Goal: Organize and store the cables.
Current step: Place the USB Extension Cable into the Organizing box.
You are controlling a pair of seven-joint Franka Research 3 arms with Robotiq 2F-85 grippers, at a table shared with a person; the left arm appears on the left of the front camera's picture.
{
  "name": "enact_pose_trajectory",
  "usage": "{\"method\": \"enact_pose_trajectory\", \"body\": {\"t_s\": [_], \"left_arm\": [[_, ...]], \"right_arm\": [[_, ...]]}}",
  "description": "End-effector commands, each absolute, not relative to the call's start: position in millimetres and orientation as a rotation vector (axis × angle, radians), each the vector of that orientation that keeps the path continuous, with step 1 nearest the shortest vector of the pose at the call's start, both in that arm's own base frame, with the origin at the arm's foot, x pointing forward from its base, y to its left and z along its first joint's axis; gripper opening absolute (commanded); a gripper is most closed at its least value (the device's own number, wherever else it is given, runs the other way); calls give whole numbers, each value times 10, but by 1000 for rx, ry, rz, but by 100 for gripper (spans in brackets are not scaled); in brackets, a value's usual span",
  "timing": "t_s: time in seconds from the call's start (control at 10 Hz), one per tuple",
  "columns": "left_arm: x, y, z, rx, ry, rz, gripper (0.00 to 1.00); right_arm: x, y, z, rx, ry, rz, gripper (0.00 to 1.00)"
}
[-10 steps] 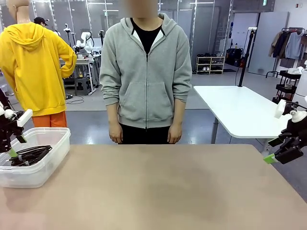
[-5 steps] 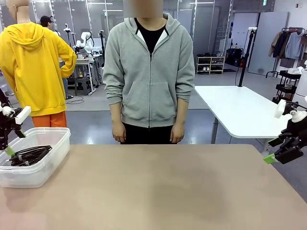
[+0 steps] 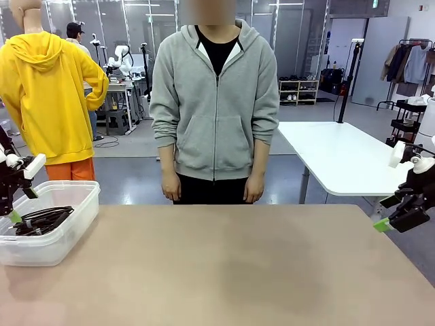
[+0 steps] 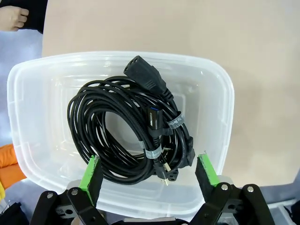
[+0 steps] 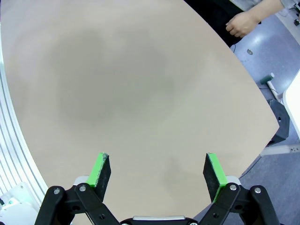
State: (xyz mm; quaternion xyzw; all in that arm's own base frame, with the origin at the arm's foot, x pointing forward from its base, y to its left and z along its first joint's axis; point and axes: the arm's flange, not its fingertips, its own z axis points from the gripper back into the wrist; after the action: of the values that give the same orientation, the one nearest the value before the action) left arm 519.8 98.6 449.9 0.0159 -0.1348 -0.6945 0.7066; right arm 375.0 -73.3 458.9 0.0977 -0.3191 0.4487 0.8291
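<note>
Left wrist: cables beyond spread jaws.

1. Small white print on a black plug among the cables in the clear tub; too small to read for certain.
2. Grey tie band around the coil, bearing tiny dark lettering; not legible.
3. Green sign high at the far wall; wording not legible.
4. No other readable print, brand or number anywhere.
</note>
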Motion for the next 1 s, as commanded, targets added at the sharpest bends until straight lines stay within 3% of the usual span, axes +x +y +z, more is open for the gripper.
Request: {"method": "enact_pose_trajectory", "body": {"t_s": [0.0,0.9], "left_arm": [[5211,1004,4516,39,-302,-1543,100],[5211,1004,4516,39,-302,-1543,100]], "right_arm": [[3766,-710,4596,217,-680,929,100],[3766,-710,4596,217,-680,929,100]]}}
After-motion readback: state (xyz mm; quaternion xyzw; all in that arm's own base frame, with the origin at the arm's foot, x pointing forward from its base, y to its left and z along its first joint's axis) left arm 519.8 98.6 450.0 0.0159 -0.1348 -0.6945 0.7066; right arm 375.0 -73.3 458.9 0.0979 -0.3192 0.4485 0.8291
